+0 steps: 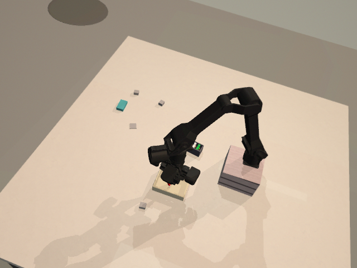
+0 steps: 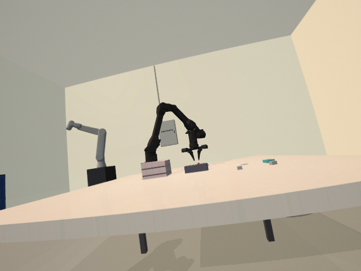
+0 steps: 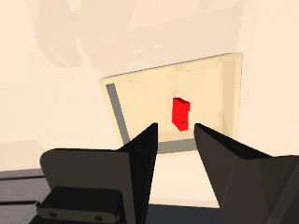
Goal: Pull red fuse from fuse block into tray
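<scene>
Only wrist-view: red fuse [image 3: 180, 113] below parted claw [image 3: 176, 132]

I see the fuse [image 3: 180, 113] inside the tray [image 1: 158, 185], apart from its walls. My gripper [image 3: 175, 140] hangs above the tray, fingers parted, fuse clear of them. Fuse block [image 1: 198, 149] sits just behind the tray; the arm's pedestal [image 1: 240, 173] stands right of the tray.

Arm [image 1: 201, 118] hides most of fuse block [image 1: 197, 149]; tray [image 1: 173, 192] partly covered.
</scene>
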Tool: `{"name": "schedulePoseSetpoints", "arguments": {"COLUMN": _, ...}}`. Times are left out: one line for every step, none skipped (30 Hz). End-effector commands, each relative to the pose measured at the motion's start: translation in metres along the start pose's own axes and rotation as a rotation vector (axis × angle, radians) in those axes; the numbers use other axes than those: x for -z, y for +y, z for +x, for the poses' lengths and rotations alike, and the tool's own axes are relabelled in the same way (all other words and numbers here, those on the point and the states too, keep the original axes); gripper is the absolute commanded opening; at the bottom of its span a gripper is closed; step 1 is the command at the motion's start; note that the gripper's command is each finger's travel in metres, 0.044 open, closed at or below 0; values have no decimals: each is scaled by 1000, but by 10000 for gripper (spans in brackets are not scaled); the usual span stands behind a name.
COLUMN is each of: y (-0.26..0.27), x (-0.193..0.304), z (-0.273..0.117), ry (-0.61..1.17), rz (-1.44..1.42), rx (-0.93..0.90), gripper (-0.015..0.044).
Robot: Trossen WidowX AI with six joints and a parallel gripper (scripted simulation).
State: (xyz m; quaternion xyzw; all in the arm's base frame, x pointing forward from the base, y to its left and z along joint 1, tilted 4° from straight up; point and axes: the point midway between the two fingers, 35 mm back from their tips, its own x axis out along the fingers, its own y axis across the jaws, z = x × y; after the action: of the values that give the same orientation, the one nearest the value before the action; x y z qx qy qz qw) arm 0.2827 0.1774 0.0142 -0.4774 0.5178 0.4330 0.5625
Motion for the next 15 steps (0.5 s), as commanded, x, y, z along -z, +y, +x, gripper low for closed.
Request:
{"name": "schedulePoseSetpoints", "arguments": {"y": 0, "x": 0, "z": 0, "ry": 0, "rz": 0, "rx": 1, "gripper": 262}}
{"name": "schedulePoseSetpoints", "arguments": {"y": 0, "x": 0, "z": 0, "ry": 0, "rz": 0, "rx": 1, "gripper": 289}}
{"name": "schedulePoseSetpoints", "arguments": {"y": 0, "x": 0, "z": 0, "ry": 0, "rz": 0, "rx": 1, "gripper": 315}}
{"name": "schedulePoseSetpoints", "arguments": {"y": 0, "x": 0, "z": -3, "ry": 0, "rz": 0, "rx": 1, "gripper": 330}}
{"name": "schedulePoseSetpoints", "arguments": {"y": 0, "x": 0, "z": -12, "ry": 2, "rz": 0, "rx": 1, "gripper": 330}}
{"name": "schedulePoseSetpoints", "arguments": {"y": 0, "x": 1, "z": -25, "ry": 4, "rz": 1, "rx": 1, "gripper": 330}}
{"name": "schedulePoseSetpoints", "arguments": {"y": 0, "x": 1, "z": -34, "ry": 6, "rz": 1, "rx": 1, "gripper": 330}}
{"name": "schedulePoseSetpoints", "arguments": {"y": 1, "x": 2, "z": -37, "ry": 7, "rz": 1, "rx": 1, "gripper": 330}}
{"name": "schedulePoseSetpoints", "arguments": {"y": 1, "x": 2, "z": -37, "ry": 7, "rz": 1, "rx": 1, "gripper": 330}}
{"name": "schedulePoseSetpoints", "arguments": {"y": 1, "x": 2, "z": -37, "ry": 7, "rz": 1, "rx": 1, "gripper": 330}}
{"name": "schedulePoseSetpoints", "arguments": {"y": 1, "x": 2, "z": -37, "ry": 7, "rz": 1, "rx": 1, "gripper": 330}}
{"name": "schedulePoseSetpoints", "arguments": {"y": 1, "x": 2, "z": -37, "ry": 7, "rz": 1, "rx": 1, "gripper": 330}}
{"name": "schedulePoseSetpoints", "arguments": {"y": 1, "x": 2, "z": -37, "ry": 7, "rz": 1, "rx": 1, "gripper": 330}}
{"name": "schedulePoseSetpoints", "arguments": {"y": 1, "x": 2, "z": -37, "ry": 7, "rz": 1, "rx": 1, "gripper": 330}}
{"name": "schedulePoseSetpoints", "arguments": {"y": 1, "x": 2, "z": -37, "ry": 7, "rz": 1, "rx": 1, "gripper": 330}}
